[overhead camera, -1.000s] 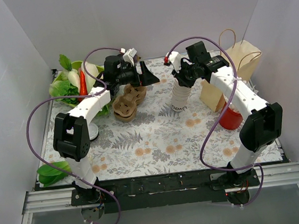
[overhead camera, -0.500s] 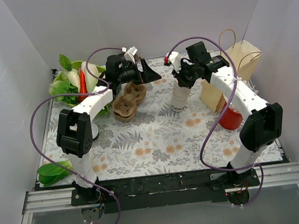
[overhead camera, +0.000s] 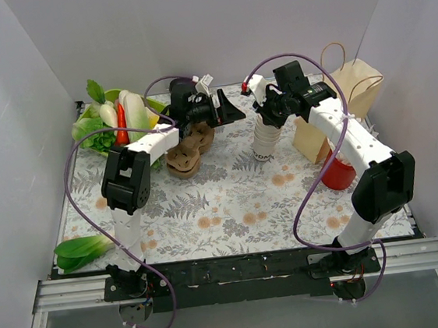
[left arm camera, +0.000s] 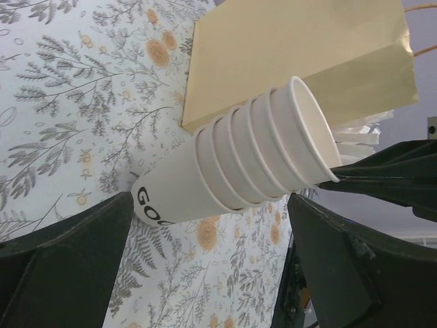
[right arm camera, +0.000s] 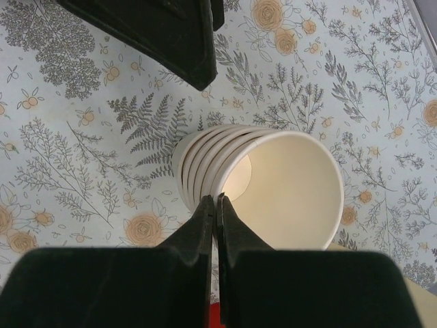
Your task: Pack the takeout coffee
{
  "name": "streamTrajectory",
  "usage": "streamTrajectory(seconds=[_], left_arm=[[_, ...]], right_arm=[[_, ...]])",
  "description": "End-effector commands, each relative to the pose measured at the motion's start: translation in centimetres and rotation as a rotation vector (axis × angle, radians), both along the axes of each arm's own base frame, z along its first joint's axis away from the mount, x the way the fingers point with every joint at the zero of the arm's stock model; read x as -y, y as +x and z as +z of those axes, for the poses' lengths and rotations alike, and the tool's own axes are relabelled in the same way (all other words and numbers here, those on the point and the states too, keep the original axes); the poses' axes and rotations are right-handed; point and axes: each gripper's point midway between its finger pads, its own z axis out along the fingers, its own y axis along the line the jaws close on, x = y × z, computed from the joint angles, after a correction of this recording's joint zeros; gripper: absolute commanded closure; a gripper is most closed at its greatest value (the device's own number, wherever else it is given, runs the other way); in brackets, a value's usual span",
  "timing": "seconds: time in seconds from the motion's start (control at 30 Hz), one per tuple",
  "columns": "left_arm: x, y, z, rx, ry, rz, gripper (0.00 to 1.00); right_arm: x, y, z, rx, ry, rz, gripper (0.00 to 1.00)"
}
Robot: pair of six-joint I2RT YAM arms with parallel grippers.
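Top external view: my left arm folds at the elbow and reaches to the back of the mat, wrist turned sideways. My left gripper [overhead camera: 227, 110] hangs above the far end of the brown pulp cup carrier [overhead camera: 185, 153], jaws spread wide and holding nothing. It points at the stack of lidless cups [overhead camera: 262, 142] and stays apart from it. My right arm stretches along the right side and bends inward. My right gripper [right arm camera: 216, 199] comes down from above, and its fingers are pinched tight on the rim of the topmost cup.

The stack stands upright on the floral mat [overhead camera: 231, 202], several cups nested, with dark print on the lowest one and the top cup hollow. My left wrist covers part of the carrier's wells. The paper bag [overhead camera: 352, 91] stands to the right of the stack at the right wall, handles up, its inside out of sight. My right forearm half hides the red cup [overhead camera: 336, 173]. I cannot make out the takeout coffee in any view.

Greens [overhead camera: 109, 124] fill the back left corner. White walls close in on three sides. The open room is the middle of the mat, toward my bases.
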Motion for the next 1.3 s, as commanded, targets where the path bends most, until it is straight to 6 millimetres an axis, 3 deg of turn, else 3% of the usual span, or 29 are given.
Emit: streamTrajectory(seconds=[0.0, 0.67, 1.27], left_arm=[[1.9, -0.5, 4.0, 0.082, -0.075, -0.05, 0.02], [4.3, -1.0, 1.9, 0.033, -0.069, -0.061, 0.02], [4.5, -1.4, 2.3, 0.018, -0.103, -0.084, 0.02]], right_arm=[[-0.5, 0.6, 2.5, 0.076, 0.033, 0.007, 0.99], [-1.2, 0.4, 2.5, 0.067, 0.045, 0.028, 0.99], [-1.7, 0.4, 1.9, 0.06, 0.034, 0.04, 0.99]])
